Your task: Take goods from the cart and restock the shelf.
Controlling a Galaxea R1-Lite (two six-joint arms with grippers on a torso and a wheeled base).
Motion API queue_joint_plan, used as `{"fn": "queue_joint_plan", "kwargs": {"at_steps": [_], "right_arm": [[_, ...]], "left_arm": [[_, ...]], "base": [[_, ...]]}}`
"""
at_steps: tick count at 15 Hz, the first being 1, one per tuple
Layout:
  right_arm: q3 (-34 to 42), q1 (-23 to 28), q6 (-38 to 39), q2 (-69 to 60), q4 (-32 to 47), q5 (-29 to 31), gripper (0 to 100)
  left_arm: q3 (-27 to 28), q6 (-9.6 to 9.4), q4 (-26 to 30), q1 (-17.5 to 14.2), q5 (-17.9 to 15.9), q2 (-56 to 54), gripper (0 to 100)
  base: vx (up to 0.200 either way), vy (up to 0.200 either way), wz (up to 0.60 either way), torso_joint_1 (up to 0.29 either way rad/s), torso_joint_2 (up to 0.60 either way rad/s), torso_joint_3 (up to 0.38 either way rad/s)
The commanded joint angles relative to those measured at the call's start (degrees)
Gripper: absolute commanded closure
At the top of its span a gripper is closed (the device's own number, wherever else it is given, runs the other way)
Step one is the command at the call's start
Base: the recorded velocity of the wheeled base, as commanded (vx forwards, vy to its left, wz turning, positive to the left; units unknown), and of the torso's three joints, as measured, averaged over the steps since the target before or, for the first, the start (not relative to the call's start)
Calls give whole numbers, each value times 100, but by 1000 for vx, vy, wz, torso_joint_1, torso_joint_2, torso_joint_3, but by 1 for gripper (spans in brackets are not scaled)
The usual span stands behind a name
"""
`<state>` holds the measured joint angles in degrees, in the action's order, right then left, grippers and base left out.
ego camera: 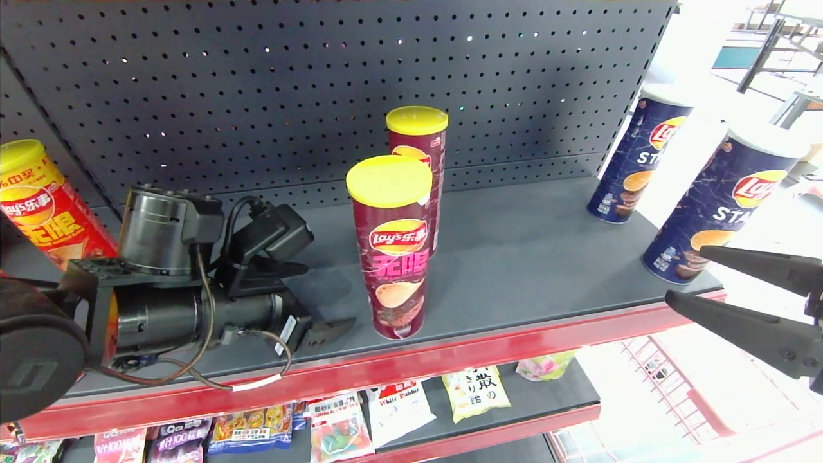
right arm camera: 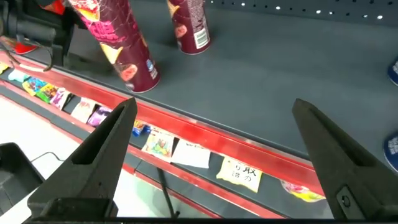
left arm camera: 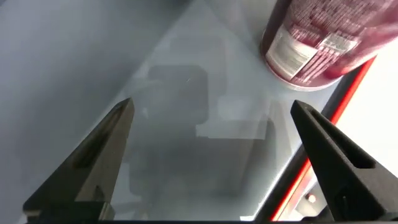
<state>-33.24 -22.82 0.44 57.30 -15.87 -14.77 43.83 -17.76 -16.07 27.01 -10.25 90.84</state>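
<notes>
Two maroon chip cans with yellow lids stand on the grey shelf board (ego camera: 514, 257): the front can (ego camera: 391, 247) near the red front edge, the back can (ego camera: 418, 154) close to the pegboard. My left gripper (ego camera: 334, 328) lies low over the board just left of the front can's base, open and holding nothing. In the left wrist view the gripper (left arm camera: 211, 118) spans bare board, with the front can (left arm camera: 317, 37) beyond one finger. My right gripper (ego camera: 701, 276) hangs open in front of the shelf's right end. From its own view the right gripper (right arm camera: 214, 112) faces the shelf edge and both maroon cans (right arm camera: 124, 43).
A red can (ego camera: 38, 206) stands at the shelf's far left and two blue cans (ego camera: 636, 161) (ego camera: 720, 206) at its right end. Snack bags (ego camera: 398, 411) fill the lower shelf. A pink wire frame (ego camera: 669, 386) shows at lower right. Bare board lies between the maroon and blue cans.
</notes>
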Motion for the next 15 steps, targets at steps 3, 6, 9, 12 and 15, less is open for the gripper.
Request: {"fn": "queue_joint_plan", "kwargs": {"at_steps": [3,6,9,12,15], "right_arm": [[-15,67,0,27,-4,1,0],[-15,76,0,27,-4,1,0],[-24,76,0,36,-4,1,0],[-51,76,0,36,-12,1,0],[-51,76,0,45,-4,1,0]], "left_arm": [[170,1,-2,173,50,294,0],[161,1,-2,199,58,294,0],[170,1,-2,199,58,320,0],[214,1,-2,208,58,355,0],[311,1,-2,217,58,425,0]], "base": [[0,0,0,0,0,0],[0,0,0,0,0,0],[0,0,0,0,0,0],[0,0,0,0,0,0],[0,0,0,0,0,0]]}}
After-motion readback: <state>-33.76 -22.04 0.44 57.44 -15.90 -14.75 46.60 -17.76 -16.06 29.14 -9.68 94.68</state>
